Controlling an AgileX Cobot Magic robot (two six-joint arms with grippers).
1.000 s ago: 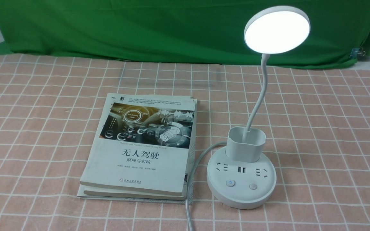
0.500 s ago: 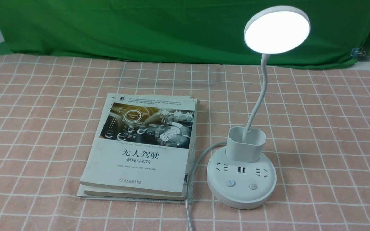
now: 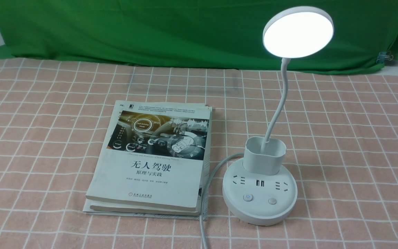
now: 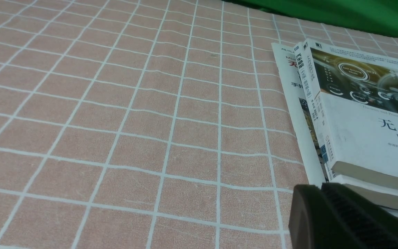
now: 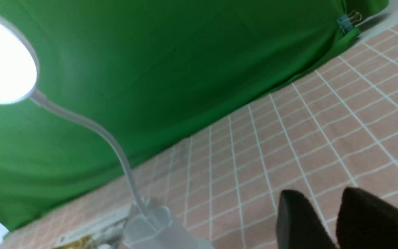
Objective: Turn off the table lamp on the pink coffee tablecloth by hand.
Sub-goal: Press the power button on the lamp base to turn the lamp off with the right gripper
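Salmon-pink cloth with thin white grid lines [image 3: 358, 138] is covering the surface. Nearest, the left arm's black fingers [image 4: 344, 221] are waiting at the near left edge, apart from a stack of white paperback books [image 3: 150, 173]; whether they are parted I cannot tell. The right arm's black fingers [image 5: 299, 221] are standing slightly apart, gripping nothing, over bare cloth, outside the front view. Just right of the books, the white plastic table lamp with a round socket base [image 3: 259, 207] is sitting upright, its grey cord [image 3: 205, 231] trailing toward the near edge. Nothing on the cloth is moving compared with a second ago: the flat disc head [image 3: 298, 33] is still glowing, so switching off is probably not begun. Two small round buttons [image 3: 247, 197] are facing the robot. Cloth right of the lamp is lying bare, giving the right arm room; books and cord are crowding its left. Farthest back, a plain green backdrop cloth [image 3: 150, 31] is hanging.
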